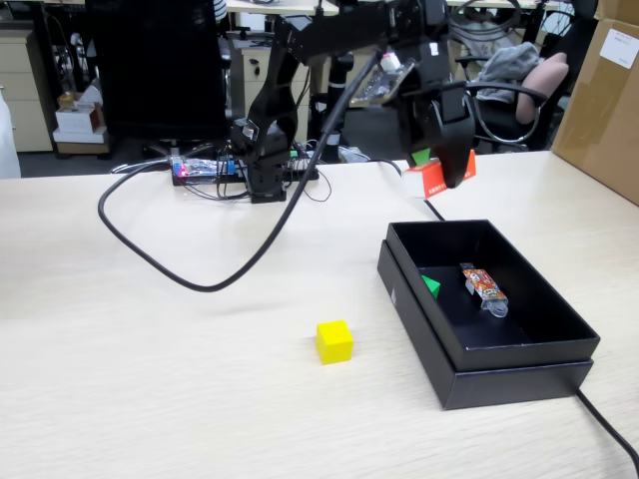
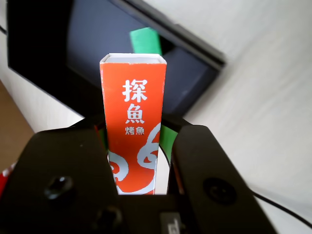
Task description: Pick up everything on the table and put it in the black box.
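Fixed + wrist views, carry phase. Showing jaws [image 2: 139,168] clenched on red carton [image 2: 134,122], gripping its lower part w/ white-marked face pointing toward wrist cam; in fixed view, hanging raised w/ carton [image 1: 431,178] above bench [image 1: 150,329], near far end of black box [image 1: 529,374] but seemingly not yet over its opening. Showing green cube [image 1: 431,286] already lying inside box by left wall, next to small colourful packet [image 1: 483,284] on box floor. Showing yellow cube [image 1: 334,341] sitting on bench just left of box, untouched. Trailing black cable [image 1: 200,279] looping across bench from arm base.

Judging step: moving carton toward box for drop; approx. two of four items in, one in hand, one left.

Risks from here:
- Releasing too early → carton striking far rim, tipping out onto bench; cause: jaws apparently short of opening.
- Carton long, held at one end → catching on box wall during lowering, twisting in grip.
- Dropping from height → landing on green cube or packet, bouncing, resting propped on rim.
- Cable dragging w/ arm swing → nudging yellow cube or box; cannot tell how much slack remains.
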Robot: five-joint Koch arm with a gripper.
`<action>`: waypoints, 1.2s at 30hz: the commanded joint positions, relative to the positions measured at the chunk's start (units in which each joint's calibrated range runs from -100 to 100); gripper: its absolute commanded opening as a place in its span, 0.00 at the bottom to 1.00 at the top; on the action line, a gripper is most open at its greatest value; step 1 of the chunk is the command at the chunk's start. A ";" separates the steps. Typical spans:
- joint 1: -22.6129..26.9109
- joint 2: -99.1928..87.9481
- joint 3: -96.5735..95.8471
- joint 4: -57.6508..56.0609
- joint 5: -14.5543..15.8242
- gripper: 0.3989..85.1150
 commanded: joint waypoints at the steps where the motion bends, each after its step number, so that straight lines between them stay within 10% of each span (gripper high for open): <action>1: 0.05 8.43 8.04 0.00 -0.10 0.05; 16: -1.37 23.81 5.14 1.73 0.15 0.06; 23: -0.93 23.58 1.33 2.16 -0.05 0.49; 36: -5.13 0.63 15.20 -1.73 -1.42 0.49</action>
